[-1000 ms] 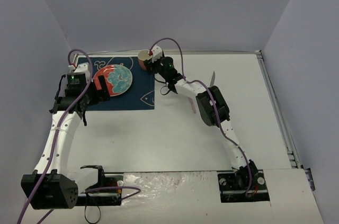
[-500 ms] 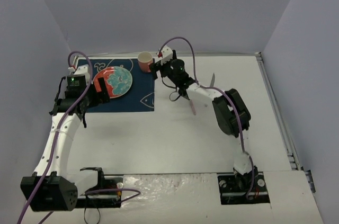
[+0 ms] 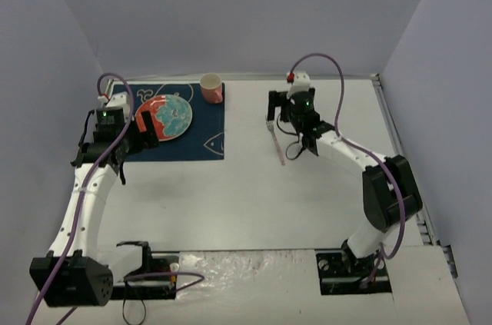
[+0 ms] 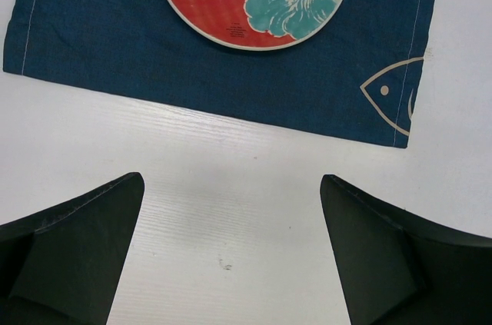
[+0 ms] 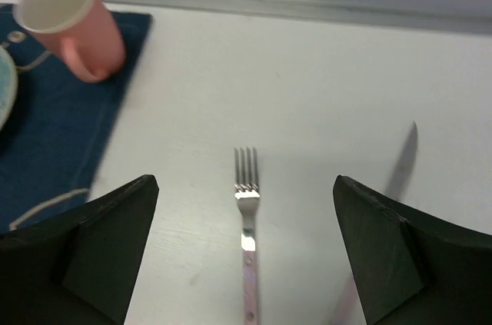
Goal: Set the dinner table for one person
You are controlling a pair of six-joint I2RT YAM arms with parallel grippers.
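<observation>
Top external view: the dinner table (image 3: 231,202) is a broad white tabletop with a thin metal edge, filling the space between the grey walls, with both arm bases at its near edge; a dark blue placemat (image 3: 204,137) with white outline drawings lies at its far left; a round plate (image 3: 165,116), red on one side and teal on the other, sits on the left part of the placemat; a pink cup (image 3: 211,87) stands upright on the placemat's far right corner; a fork (image 3: 275,140) lies on the bare tabletop to the right of the placemat, apart from it, with its tines toward the far wall.

The left fingers (image 3: 146,127) hang at the near left rim of the plate; the left wrist view shows them spread wide with nothing between them, over bare tabletop just short of the placemat's near edge, the plate lying beyond that edge.

The right fingers (image 3: 277,106) hover at the far end of the fork, well right of the cup; the right wrist view shows them wide apart and holding nothing, the fork flat on the tabletop between them with its tines pointing away, the cup off to the upper left on the placemat corner; to the right of the fork lies a slim grey knife (image 5: 401,162), too blurred to make out further.
</observation>
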